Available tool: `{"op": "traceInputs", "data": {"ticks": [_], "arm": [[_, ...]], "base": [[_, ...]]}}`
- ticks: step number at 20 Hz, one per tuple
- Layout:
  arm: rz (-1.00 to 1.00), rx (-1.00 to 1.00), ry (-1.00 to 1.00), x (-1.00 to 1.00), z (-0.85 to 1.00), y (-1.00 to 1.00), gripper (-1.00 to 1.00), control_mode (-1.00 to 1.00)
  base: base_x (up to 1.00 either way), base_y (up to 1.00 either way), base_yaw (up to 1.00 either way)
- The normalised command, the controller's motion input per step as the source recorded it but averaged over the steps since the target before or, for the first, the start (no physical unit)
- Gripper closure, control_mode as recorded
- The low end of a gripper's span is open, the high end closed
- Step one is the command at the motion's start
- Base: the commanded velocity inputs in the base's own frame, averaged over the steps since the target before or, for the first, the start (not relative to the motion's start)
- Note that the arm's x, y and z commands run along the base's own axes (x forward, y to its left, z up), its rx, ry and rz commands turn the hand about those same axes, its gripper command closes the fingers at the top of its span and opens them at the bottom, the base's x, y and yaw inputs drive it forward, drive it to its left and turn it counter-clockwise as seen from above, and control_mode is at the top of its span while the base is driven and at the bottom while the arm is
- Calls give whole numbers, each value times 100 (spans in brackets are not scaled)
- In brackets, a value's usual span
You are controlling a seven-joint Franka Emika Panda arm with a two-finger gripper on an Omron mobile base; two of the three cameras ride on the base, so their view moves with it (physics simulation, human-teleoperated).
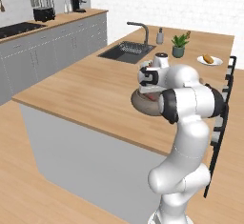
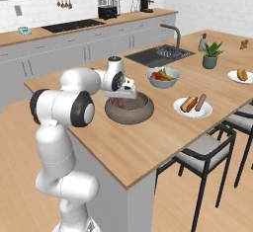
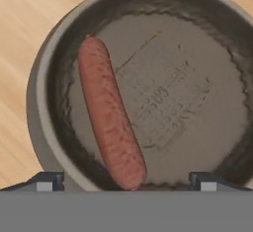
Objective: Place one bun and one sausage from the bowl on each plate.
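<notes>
Arm hanging over the wide, dark grey-brown round bowl (image 2: 129, 108) on the wooden island.
Two-finger gripper (image 3: 126, 181) is pointing straight down, fingers spread wide, seemingly lining up on the lone reddish-brown sausage (image 3: 109, 113) lying inside.

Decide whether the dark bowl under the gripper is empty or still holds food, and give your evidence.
Not empty: the bowl holds one sausage lying on its floor; no bun is in it.
</notes>
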Motion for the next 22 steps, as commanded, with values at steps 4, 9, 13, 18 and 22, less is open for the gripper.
{"op": "traceInputs", "data": {"ticks": [4,9,13,18,22], "arm": [[0,0,6,12,0,8,-100,-100],[1,0,7,20,-19,-9,-100,-100],[0,0,7,16,-16,-3,-100,-100],[0,0,7,10,-21,0,-100,-100],[0,0,5,2,-28,0,100,-100]], "base": [[0,0,0],[0,0,0],[0,0,0],[0,0,0],[0,0,0]]}}
